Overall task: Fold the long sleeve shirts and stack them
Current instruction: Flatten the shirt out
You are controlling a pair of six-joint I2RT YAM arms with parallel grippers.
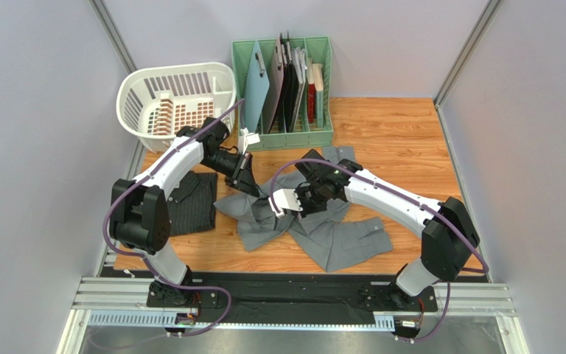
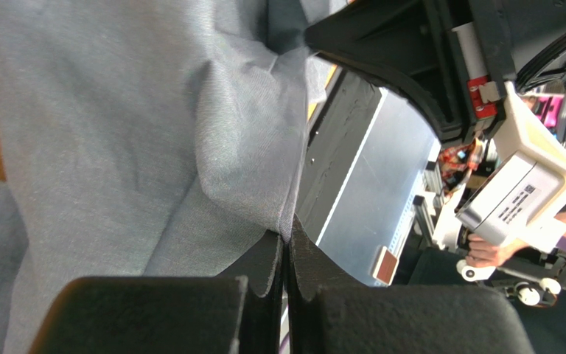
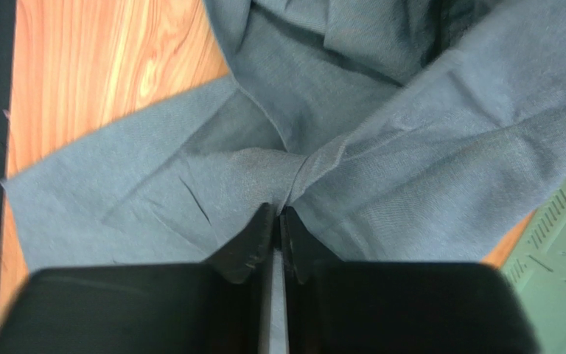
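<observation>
At the desk's (image 1: 404,140) left side, the dark pinstriped shirt (image 1: 190,203) lay in a compact rectangle beside the left arm. Just right of it, the left gripper (image 2: 287,247) was clenched on an edge of the grey shirt (image 1: 337,236), which lay crumpled across the desk's middle. Further right, the right gripper (image 3: 278,217) was pinched tight on a gathered fold of the same grey cloth.
</observation>
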